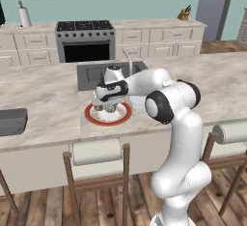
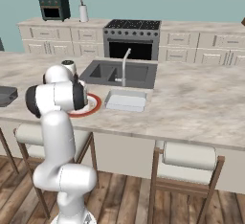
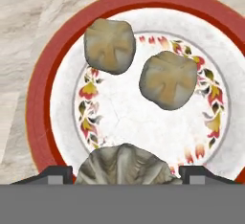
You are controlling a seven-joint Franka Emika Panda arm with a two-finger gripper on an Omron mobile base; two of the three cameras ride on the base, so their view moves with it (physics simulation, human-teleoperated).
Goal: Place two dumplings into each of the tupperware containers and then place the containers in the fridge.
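Two tan dumplings lie on a red-rimmed plate (image 3: 38, 103). In the hand view, two dumplings (image 3: 109, 43) (image 3: 168, 79) rest near the plate's middle. The third dumpling (image 3: 125, 163) sits between my finger tips, which press against its sides. My gripper (image 3: 125, 175) (image 1: 107, 107) hangs low over the plate (image 1: 91, 116) on the island counter. A pale translucent tupperware container (image 2: 125, 101) (image 1: 137, 103) stands just right of the plate (image 2: 93, 106), in front of the sink. The fridge is out of view.
A sink (image 2: 117, 73) with a tall faucet (image 2: 125, 65) lies behind the plate. A dark grey rectangular box (image 1: 12, 121) sits at the counter's left end. Stools (image 1: 96, 155) stand along the counter's near edge. A steel oven (image 1: 86, 40) is at the back wall.
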